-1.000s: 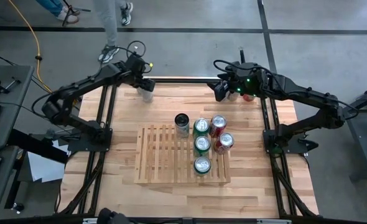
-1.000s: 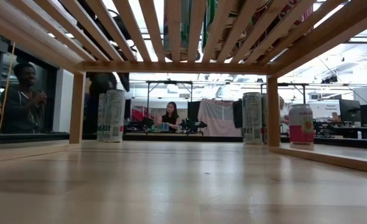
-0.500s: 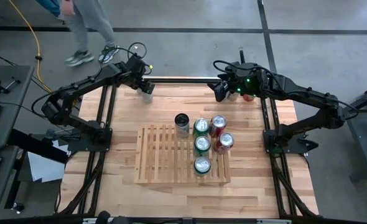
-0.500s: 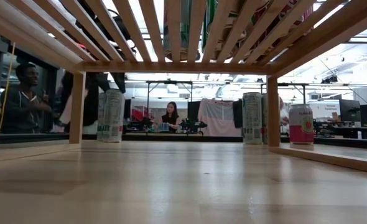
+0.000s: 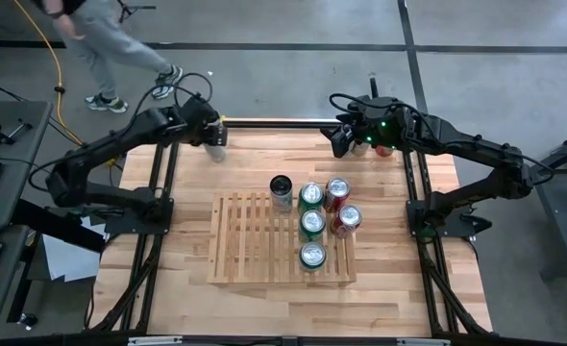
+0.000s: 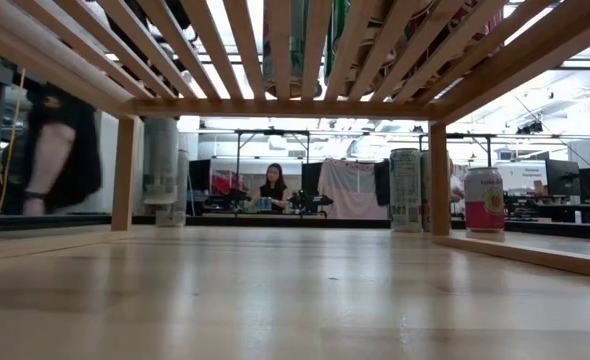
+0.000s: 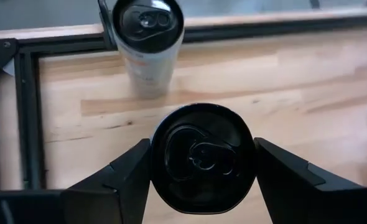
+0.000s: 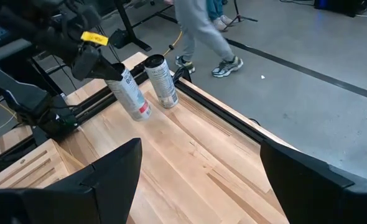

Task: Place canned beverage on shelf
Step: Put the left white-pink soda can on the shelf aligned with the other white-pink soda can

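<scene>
Can (image 7: 202,157) sits clamped in our left end effector (image 7: 202,163) at the desk's (image 5: 255,159) far-left edge, lifted and tilted; swinging carelessly, we could topple its neighbour can (image 7: 147,46) before reaching the shelf (image 5: 255,240). Right end effector (image 8: 196,180) waits open.

Pale wood slatted shelf (image 5: 255,240), glossy metal cans (image 5: 311,223), smooth butcher-block table (image 5: 168,288).
</scene>
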